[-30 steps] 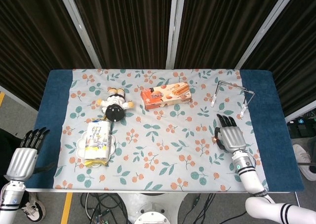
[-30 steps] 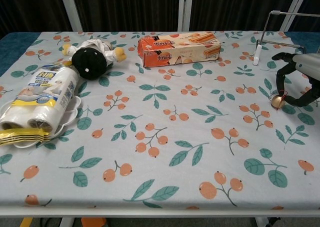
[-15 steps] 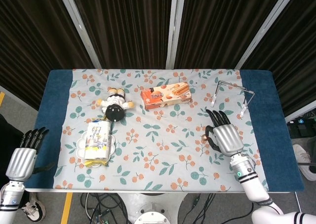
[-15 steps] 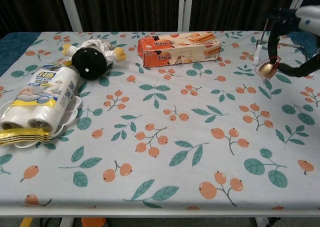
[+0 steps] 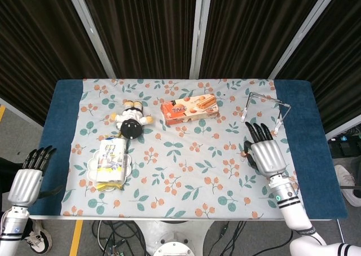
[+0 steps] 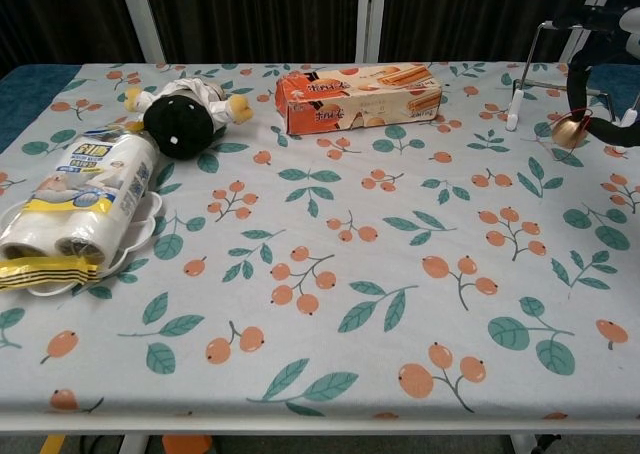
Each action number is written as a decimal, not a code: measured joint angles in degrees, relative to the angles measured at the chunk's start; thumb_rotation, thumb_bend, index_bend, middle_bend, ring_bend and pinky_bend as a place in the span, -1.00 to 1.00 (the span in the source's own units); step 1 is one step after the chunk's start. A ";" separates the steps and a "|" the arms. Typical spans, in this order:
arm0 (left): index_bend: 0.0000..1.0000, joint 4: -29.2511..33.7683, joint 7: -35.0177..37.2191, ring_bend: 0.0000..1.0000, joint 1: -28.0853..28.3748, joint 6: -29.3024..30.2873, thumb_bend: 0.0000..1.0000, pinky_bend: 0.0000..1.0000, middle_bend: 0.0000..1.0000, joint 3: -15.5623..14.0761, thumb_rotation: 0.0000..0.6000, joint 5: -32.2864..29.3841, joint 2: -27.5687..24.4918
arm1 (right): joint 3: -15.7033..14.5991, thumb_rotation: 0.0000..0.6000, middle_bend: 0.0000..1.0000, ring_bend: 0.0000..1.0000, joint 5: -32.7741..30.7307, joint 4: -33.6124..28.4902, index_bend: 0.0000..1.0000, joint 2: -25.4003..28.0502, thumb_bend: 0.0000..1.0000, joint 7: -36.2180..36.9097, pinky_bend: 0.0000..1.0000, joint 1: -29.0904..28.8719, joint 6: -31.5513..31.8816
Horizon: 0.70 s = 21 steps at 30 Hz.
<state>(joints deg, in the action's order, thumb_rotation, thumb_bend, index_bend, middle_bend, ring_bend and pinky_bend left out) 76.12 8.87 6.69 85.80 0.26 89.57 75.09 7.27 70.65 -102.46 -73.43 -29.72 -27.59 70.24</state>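
My right hand (image 5: 264,154) has a matt silver shell and black fingers, and it holds a small shiny brass-coloured bell (image 6: 570,130). The wire stand (image 5: 265,106) looks like thin smooth metal. The tablecloth (image 6: 330,274) is matt printed cloth. The biscuit box (image 6: 357,96) is glossy cardboard.

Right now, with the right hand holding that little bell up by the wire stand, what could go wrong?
The small brass bell looks only pinched at the fingertips of the right hand, so it might slip onto the tablecloth. The wire stand is close behind it, so the hand could knock it over.
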 measured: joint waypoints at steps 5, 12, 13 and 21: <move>-0.92 -0.41 0.20 -1.00 0.08 -0.29 -0.93 -0.97 -0.94 -0.27 1.00 0.29 0.53 | -0.59 1.00 -0.89 -1.00 0.08 -1.60 0.32 -0.08 -0.32 -0.07 -1.00 0.08 -0.50; -0.92 -0.38 0.49 -1.00 0.00 -0.30 -0.93 -0.97 -0.94 -0.12 1.00 -0.02 0.31 | -1.11 1.00 -0.89 -1.00 -2.56 2.40 0.33 -1.11 -0.31 -0.14 -1.00 0.31 -2.03; -0.92 -0.38 0.45 -1.00 0.01 -0.39 -0.93 -0.97 -0.94 -0.16 1.00 -0.02 0.35 | -1.39 1.00 -0.89 -1.00 -2.88 3.03 0.33 -1.42 -0.31 -0.12 -1.00 0.31 -2.56; -0.92 -0.57 0.71 -1.00 0.02 -0.56 -0.93 -0.97 -0.94 -0.20 1.00 -0.10 0.44 | -2.05 1.00 -0.89 -1.00 -5.58 5.48 0.34 -2.36 -0.31 -0.59 -1.00 0.29 -4.31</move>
<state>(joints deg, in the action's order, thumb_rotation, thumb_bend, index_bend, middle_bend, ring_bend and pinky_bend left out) 75.55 9.58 6.72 85.24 0.07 89.47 75.53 5.22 65.08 -96.98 -75.79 -30.31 -27.30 65.93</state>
